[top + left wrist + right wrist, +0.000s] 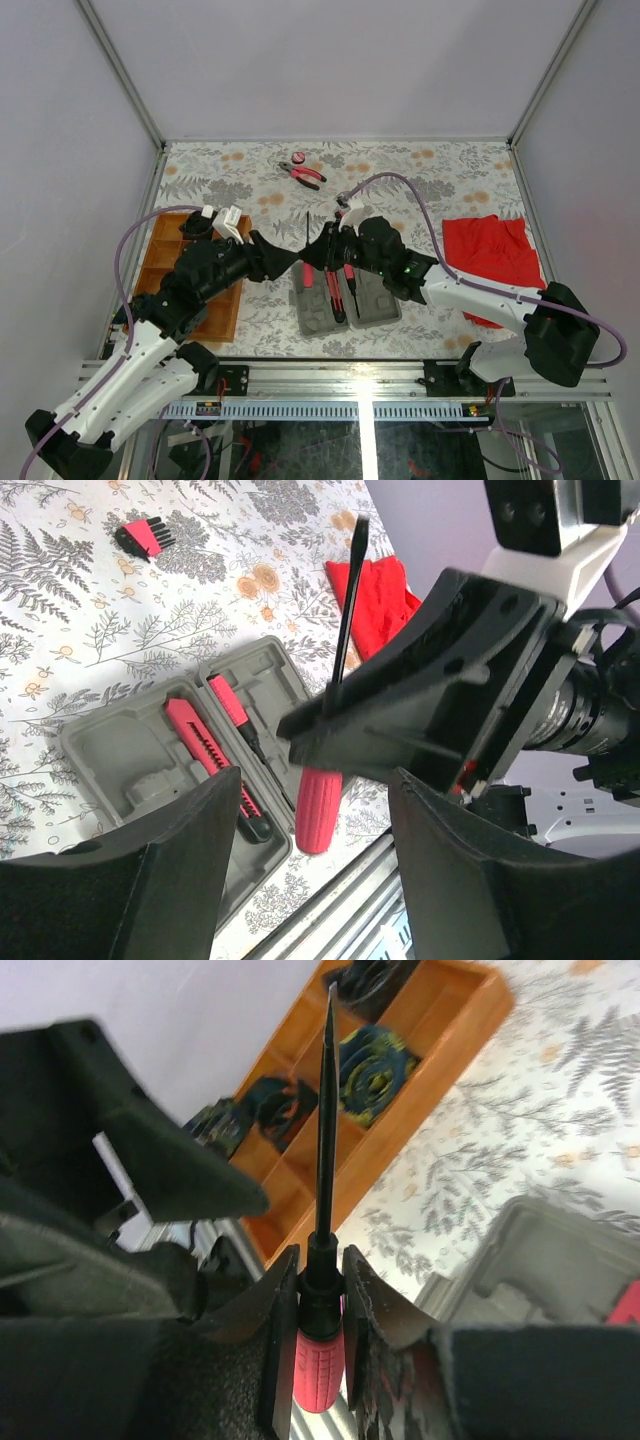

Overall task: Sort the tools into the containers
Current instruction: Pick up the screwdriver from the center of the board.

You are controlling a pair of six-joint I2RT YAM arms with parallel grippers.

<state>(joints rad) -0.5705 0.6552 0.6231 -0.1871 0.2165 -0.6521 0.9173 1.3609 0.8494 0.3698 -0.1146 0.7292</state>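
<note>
Well, the right gripper (320, 1265) pinched the screwdriver (322, 1140) where its red handle met the thin black rod, up over the grey case (378, 300). The left gripper (315, 780) was spread wide close by, probably empty. The tool looked light and stiff; its fat ribbed handle seemed best to grab.

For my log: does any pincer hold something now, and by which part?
The right pincer holds a red-handled screwdriver by the black collar above its handle; the left pincer is open, empty.
</note>
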